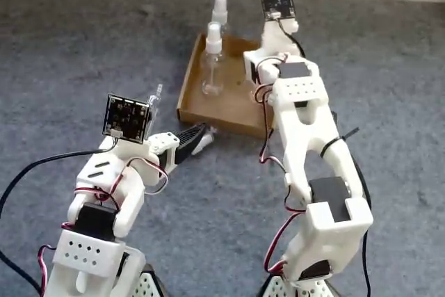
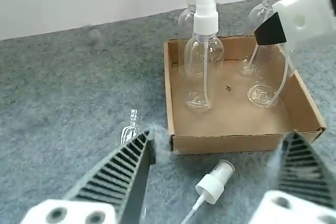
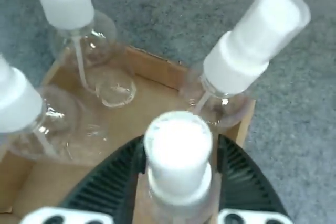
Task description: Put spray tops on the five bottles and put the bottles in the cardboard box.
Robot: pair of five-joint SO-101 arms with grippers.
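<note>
Right gripper (image 3: 178, 153) clamps a capped bottle (image 3: 177, 140); we must seat it upright in the cardboard box (image 3: 163, 66). Left gripper (image 2: 221, 142) released.

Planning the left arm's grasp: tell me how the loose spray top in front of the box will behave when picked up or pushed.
The spray top lies on its side on the carpet; being round, it may roll if nudged. It is small plastic, so probably light. Its thin tube looks bendy, so gripping the thick end seems safer.
</note>
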